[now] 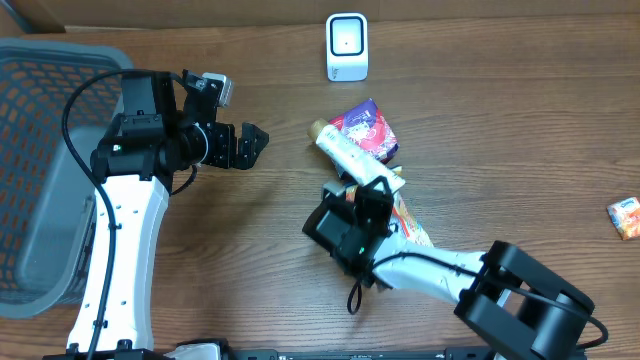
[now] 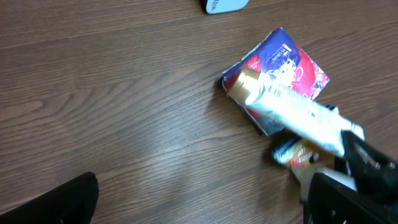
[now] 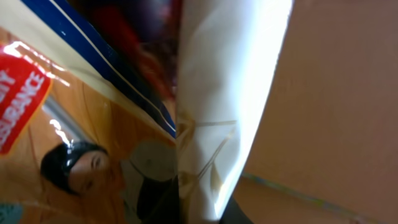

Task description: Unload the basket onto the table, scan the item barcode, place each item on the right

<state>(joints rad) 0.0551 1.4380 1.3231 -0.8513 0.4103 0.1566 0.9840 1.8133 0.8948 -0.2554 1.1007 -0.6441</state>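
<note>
Wooden table [image 1: 520,120]: right gripper [image 1: 376,188] pinching tube [image 1: 350,153] tail; left gripper [image 1: 252,146] spread, idle. Step, judged: setting tube aside. Next: let go of tube, reach for pouch.

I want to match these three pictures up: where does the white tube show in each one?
Overhead: tube just right of centre, slanted across the purple packet.
Left wrist: tube right of centre, gold cap upper left, over the same packet.
Right wrist: extreme close-up; the pale band down the middle is likely the tube.
Shared landmark: the packet, clear in overhead and left wrist.
</note>
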